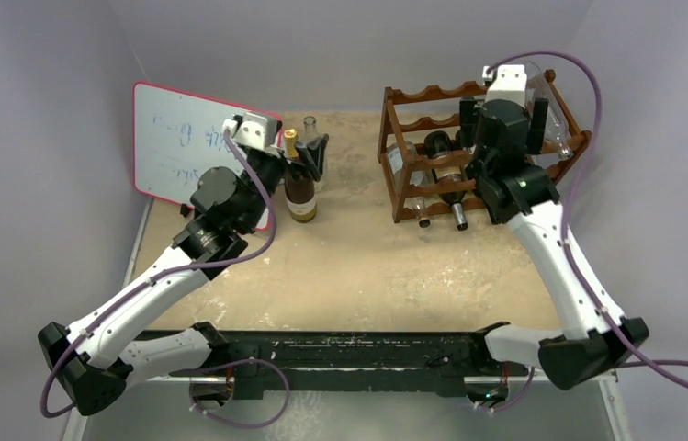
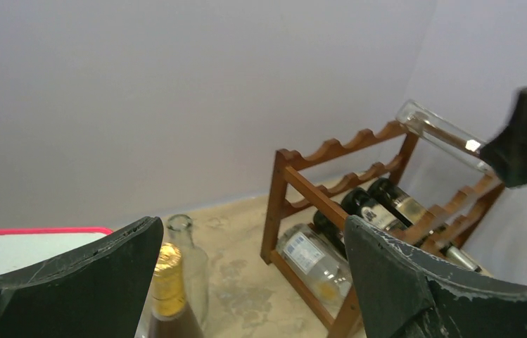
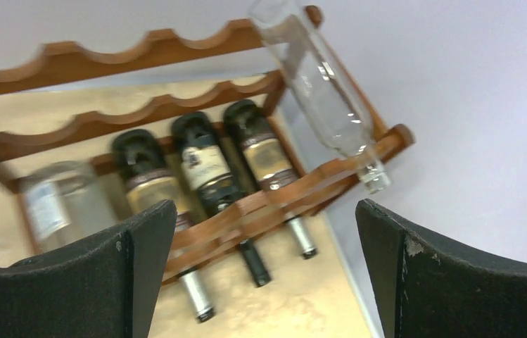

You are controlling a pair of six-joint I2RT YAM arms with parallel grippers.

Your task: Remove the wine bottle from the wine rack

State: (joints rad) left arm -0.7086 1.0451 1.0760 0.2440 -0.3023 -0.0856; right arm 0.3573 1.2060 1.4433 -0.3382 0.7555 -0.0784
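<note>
Whiteboard (image 1: 179, 152): red-edged, far L of table (image 1: 367, 266).
L gripper (image 2: 253, 229): fingers wide apart, holding nothing.
Gold-foil wine bottle (image 1: 300, 188): upright on table, off rack, just beside L gripper; in wrist view, foil top shows betw. the fingers.
Clear bottle (image 2: 188, 257): upright just behind it.
Wine rack (image 1: 432, 92): far R of table; three dark wine bottles (image 3: 200, 165) lie in lower tier, labelled clear bottle (image 3: 56, 201) to their L, glass bottle (image 3: 320, 91) tilted across top R.
R gripper (image 3: 266, 211): fingers wide apart, empty, facing rack.

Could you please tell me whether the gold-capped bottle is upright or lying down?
Upright: the bottle stands on the table, cap uppermost.
</note>
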